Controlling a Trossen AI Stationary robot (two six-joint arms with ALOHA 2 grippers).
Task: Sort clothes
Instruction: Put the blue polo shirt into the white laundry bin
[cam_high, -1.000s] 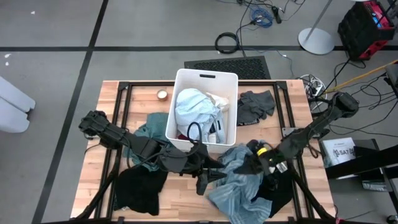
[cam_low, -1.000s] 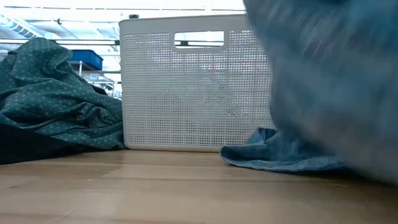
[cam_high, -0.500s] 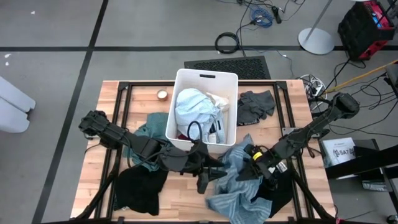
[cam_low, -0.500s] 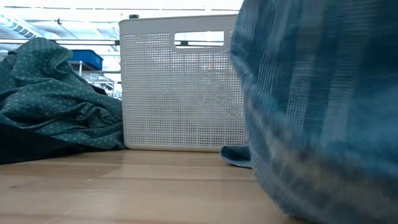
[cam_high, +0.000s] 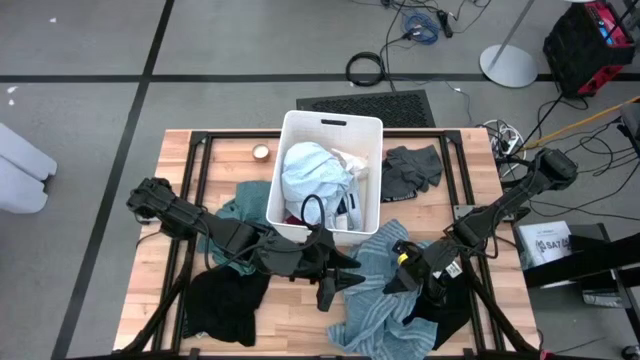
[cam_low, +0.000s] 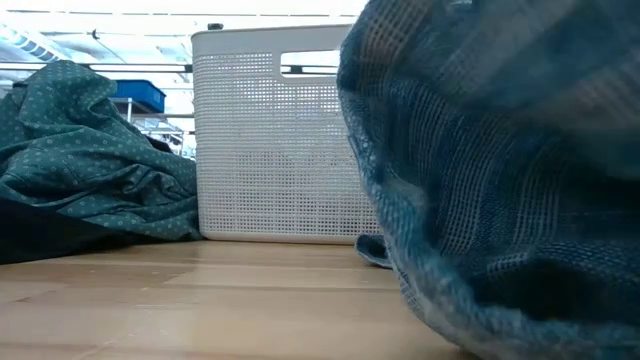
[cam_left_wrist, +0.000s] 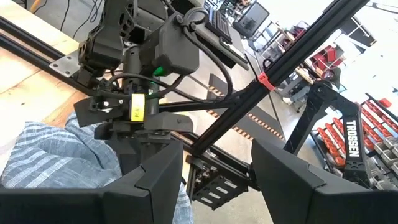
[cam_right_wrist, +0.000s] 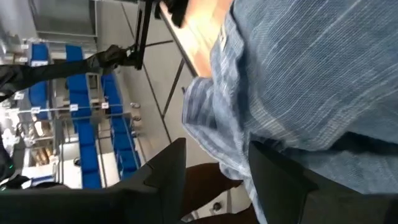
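A blue-white striped garment (cam_high: 375, 310) lies spread on the table near the front, right of centre. It fills the right of the low view (cam_low: 500, 200). My right gripper (cam_high: 398, 283) stands open just above its upper part, tipped downward, and the cloth (cam_right_wrist: 298, 74) shows past its fingers. My left gripper (cam_high: 340, 278) hovers open beside the garment's left edge, with nothing between its fingers (cam_left_wrist: 217, 144). The white bin (cam_high: 335, 120) holds white and light blue clothes. A teal garment (cam_high: 240, 205) lies left of the bin. My right gripper is open over the striped garment's edge (cam_right_wrist: 217, 158), fingers slanting down from the table's right side. I cannot tell whether a finger still touches the cloth. The garment lies on the table, slack.
A black garment (cam_high: 225, 305) lies at the front left and a dark grey one (cam_high: 410, 168) right of the bin. More dark cloth (cam_high: 445, 318) lies under the right arm. A small round object (cam_high: 261, 152) sits left of the bin. Bare wood shows along the front edge.
My right gripper has tipped downward, sunk toward the table and opened, letting go of the striped garment. The garment, bunched up under the gripper before, has dropped and spread out toward the near edge, now filling more of the low view.
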